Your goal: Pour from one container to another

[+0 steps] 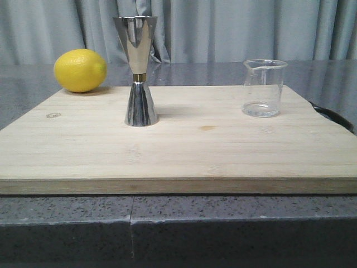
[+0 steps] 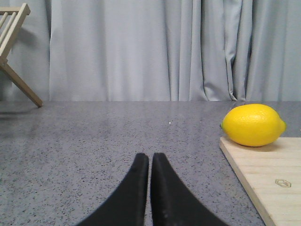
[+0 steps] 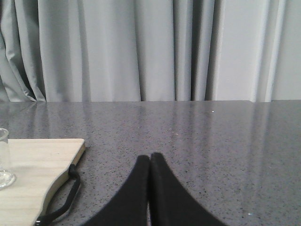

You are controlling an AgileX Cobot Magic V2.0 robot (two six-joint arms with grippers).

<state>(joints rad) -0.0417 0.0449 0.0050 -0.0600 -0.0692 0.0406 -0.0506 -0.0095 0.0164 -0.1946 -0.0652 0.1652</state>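
The beaker [image 1: 264, 88] stands upright on the board [image 1: 178, 151], well apart from the jigger [image 1: 138, 70]. Both grippers, left [image 2: 150, 157] and right [image 3: 150, 157], are pressed together, empty.

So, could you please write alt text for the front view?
A steel jigger and a small clear glass beaker stand upright and apart on a pale wooden board. A yellow lemon lies at the board's far left corner, with grey curtains behind.

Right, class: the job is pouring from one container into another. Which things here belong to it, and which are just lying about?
Belongs to the job:
glass beaker
steel jigger

Just lying about:
lemon
wooden board, which both containers stand on
wooden rack
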